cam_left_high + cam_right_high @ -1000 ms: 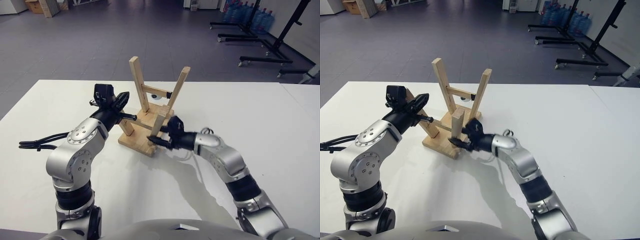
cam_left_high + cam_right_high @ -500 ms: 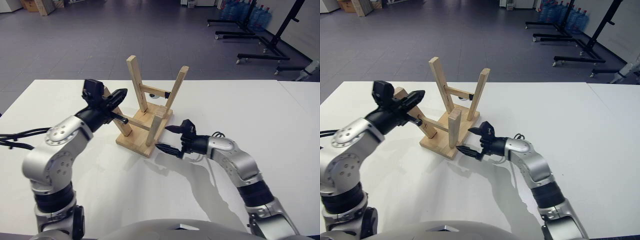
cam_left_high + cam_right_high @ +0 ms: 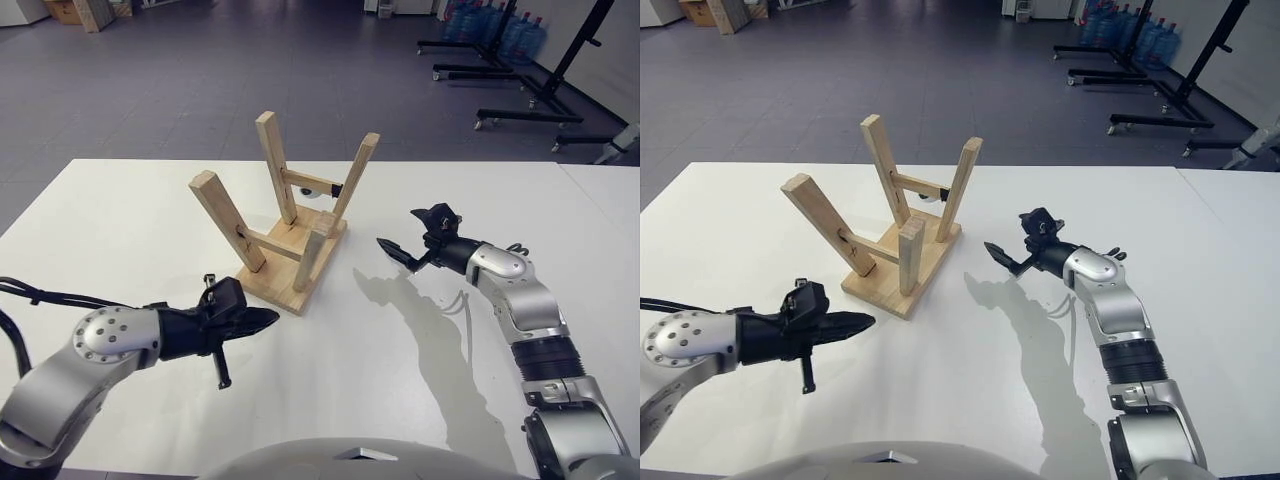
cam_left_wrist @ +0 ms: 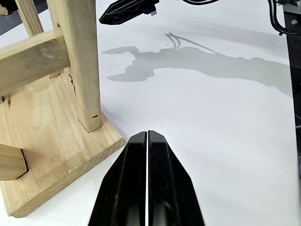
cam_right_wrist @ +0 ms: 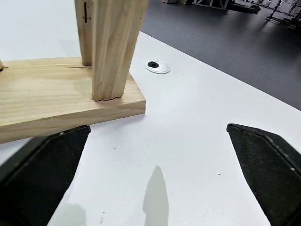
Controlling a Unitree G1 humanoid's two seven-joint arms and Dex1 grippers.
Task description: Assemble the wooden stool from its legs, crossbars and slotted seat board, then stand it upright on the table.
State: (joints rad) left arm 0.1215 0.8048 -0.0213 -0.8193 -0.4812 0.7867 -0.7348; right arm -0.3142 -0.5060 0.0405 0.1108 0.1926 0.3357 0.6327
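The pale wooden stool is resting upside down near the middle of the white table. Its slotted seat board is lying flat on the surface and its four square legs are pointing up and splaying outward. Thin crossbars are bridging the leg pairs, so the assembly is looking complete, and the step in hand is probably the turn onto its feet.

The left end effector is hovering low just in front of the board's near corner, apart from it, with its black fingers pressed together and holding nothing. The right end effector is sitting to the right of the stool, clear of it, with its jaws spread wide and empty.

For a clean flip, the left side is needing to open before anything else. Each arm should be taking a leg on opposite sides, close to where a crossbar is meeting it. That way the load is going through the joints rather than prying a leg out of its slot. Lifting the board clear of the table before rotating is the safer order, with both arms turning together about one axis. Gripping near the leg tips is likely risking a loosened joint, and letting go is best left until all four feet are touching down
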